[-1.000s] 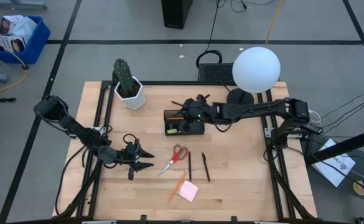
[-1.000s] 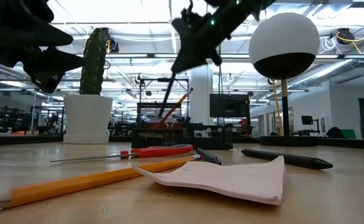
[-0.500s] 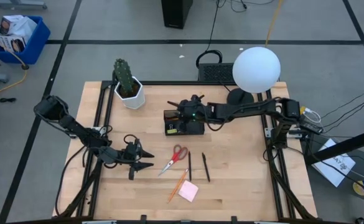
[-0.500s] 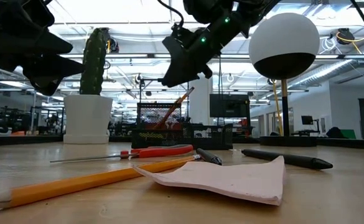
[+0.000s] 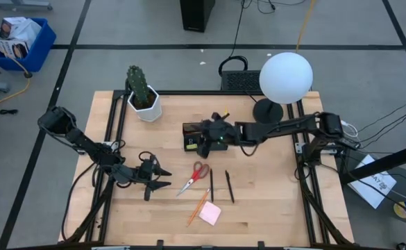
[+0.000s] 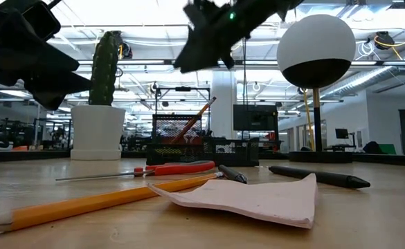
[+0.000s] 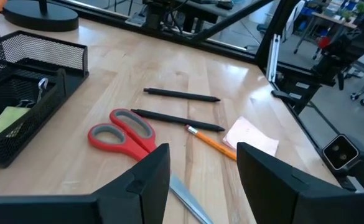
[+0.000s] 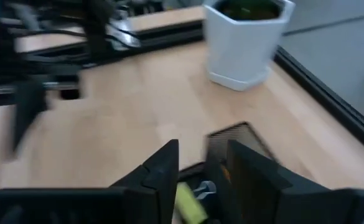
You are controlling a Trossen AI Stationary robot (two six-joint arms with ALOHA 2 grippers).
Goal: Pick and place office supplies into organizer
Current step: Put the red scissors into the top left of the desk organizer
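1. The right gripper hangs above the organizer, over its left part in the high view; its two fingers stand a narrow gap apart and hold nothing.
2. Seen past those fingers, the organizer's mesh wall lies directly below, with a yellowish pad and a small metal clip inside it.
3. In the low view an orange pencil leans upright in the organizer's tall mesh cup, under the right gripper.
4. The left gripper is low over the table's left side, its fingers about half open and empty.
5. The red-handled scissors lie just to the right of the left gripper, straight ahead of its fingertips and not touching them; their handles point toward the organizer.
6. Two black pens lie side by side right of the scissors, on the near side of the organizer.
7. A second orange pencil lies on the near side of the scissors, with the pink sticky-note pad just beside its right.
8. A cactus in a white pot stands at the far left of the table, left of the organizer.
9. A white globe lamp stands at the far right.
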